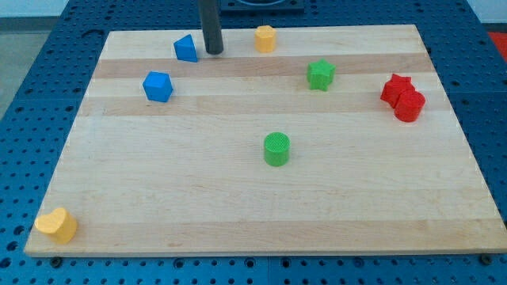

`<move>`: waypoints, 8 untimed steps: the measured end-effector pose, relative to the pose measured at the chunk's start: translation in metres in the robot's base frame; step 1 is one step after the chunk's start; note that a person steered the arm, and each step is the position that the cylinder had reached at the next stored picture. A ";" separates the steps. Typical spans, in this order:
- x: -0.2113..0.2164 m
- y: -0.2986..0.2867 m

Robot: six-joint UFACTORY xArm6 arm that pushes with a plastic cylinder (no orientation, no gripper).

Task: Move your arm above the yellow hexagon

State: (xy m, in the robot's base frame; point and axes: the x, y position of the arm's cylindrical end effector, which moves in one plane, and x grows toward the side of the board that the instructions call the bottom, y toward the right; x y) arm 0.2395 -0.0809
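Observation:
The yellow hexagon [264,38] sits near the top edge of the wooden board [261,214], about at the centre. My tip [214,51] rests on the board just left of it, about a block's width away, not touching it. A blue triangular block [186,49] lies close on the tip's left side.
A blue cube-like block [158,86] sits at the upper left. A green star [321,75] is at the upper right, a green cylinder [276,149] at centre. A red star [395,88] and red cylinder [409,105] touch at the right. A yellow heart-like block [57,225] sits at the bottom-left corner.

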 end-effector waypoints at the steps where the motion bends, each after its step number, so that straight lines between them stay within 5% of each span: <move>1: -0.006 0.008; 3: -0.046 0.019; 8: -0.033 0.054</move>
State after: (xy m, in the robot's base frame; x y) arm 0.2062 -0.0265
